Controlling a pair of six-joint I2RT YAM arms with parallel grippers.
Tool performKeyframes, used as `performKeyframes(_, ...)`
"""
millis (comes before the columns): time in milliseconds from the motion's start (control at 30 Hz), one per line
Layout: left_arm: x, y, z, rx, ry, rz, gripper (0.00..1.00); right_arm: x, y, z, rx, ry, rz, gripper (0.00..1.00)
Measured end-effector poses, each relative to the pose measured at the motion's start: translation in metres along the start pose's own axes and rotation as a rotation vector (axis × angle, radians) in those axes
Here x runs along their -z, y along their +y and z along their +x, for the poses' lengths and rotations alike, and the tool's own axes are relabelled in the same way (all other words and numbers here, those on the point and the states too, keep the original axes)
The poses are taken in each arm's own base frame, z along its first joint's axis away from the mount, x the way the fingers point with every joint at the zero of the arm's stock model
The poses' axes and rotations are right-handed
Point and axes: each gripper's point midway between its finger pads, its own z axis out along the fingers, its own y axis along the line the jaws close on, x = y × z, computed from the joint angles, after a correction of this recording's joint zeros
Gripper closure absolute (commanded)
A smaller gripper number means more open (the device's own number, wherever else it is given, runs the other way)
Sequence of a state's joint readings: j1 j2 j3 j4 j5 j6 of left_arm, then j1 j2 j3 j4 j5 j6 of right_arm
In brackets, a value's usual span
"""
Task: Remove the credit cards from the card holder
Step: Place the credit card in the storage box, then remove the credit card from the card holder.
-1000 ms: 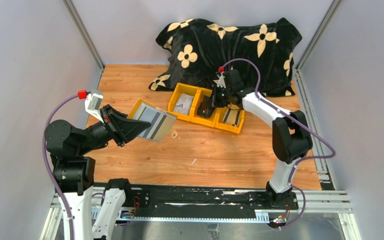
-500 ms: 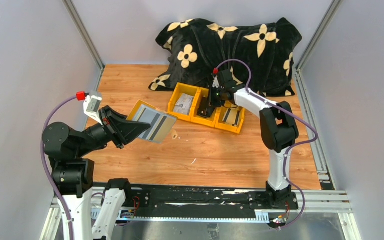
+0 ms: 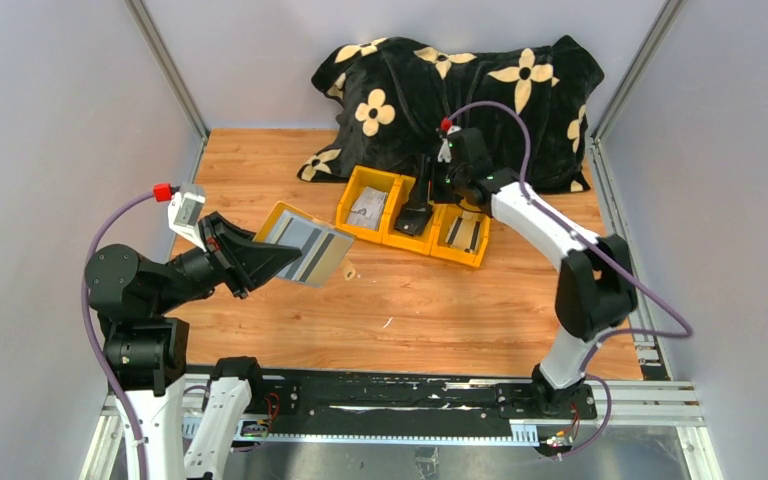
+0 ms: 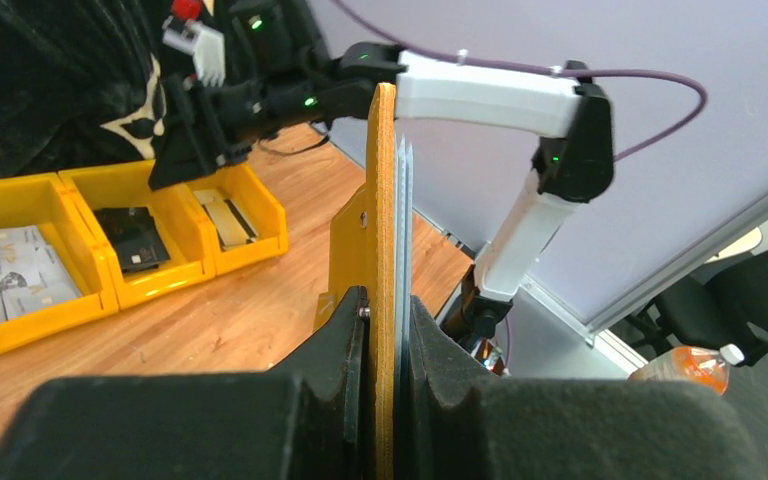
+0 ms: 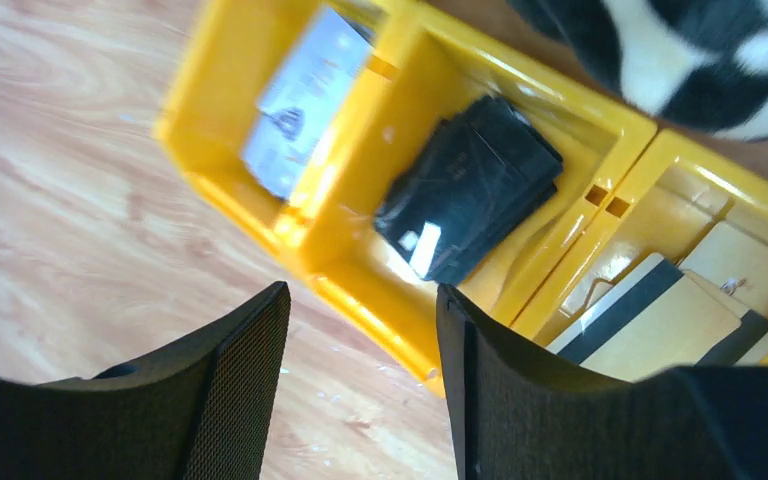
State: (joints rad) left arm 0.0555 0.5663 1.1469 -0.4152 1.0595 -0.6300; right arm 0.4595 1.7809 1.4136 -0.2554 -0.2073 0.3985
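Camera overhead: the left pincer (image 3: 282, 255) is closed on the card holder (image 3: 310, 248), which juts out past its fingertips, opened flat and tilted, with the grey sleeves facing up. The right pincer (image 3: 418, 208) hangs over the middle compartment of the yellow bin (image 3: 410, 243), well apart from the holder. From up here I cannot tell how its jaws stand. Behind it lies a black flowered blanket (image 3: 450, 85).

The left wrist view adds what the overhead one cannot. The holder shows edge-on, upright between the two black fingers (image 4: 335, 340), with the yellow leaf and thin grey sleeves pinched tight together. Ahead of this pincer and to its left sits the bin. Pale credit cards (image 4: 15, 275) lie in the compartment farthest from the other arm, a stack of black cards (image 4: 132, 240) in the middle one, and striped cards (image 4: 225, 215) in the last.

Only the right wrist view settles the right pincer: its fingers (image 5: 230, 390) stand well apart with nothing between them. The bin's near wall lies below the gap. The black cards are just beyond the fingertips, the pale cards are further off to the left, and the striped cards are to the right, beside the right finger.
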Motion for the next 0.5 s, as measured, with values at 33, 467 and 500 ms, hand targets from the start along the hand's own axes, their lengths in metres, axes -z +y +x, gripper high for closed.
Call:
performKeyframes(33, 0.000, 0.000, 0.000, -0.003, 0.002, 0.002, 0.94, 0.014, 0.008, -0.010, 0.011, -0.035, -0.017, 0.39)
performKeyframes(467, 0.008, 0.004, 0.031, -0.127, 0.090, 0.030, 0.98, 0.223, 0.227, -0.028, 0.409, -0.255, -0.848, 0.21)
performKeyframes(500, 0.009, 0.004, 0.034, -0.130, 0.099, 0.035, 0.99, 0.234, 0.244, -0.018, 0.452, -0.232, -0.915, 0.20)
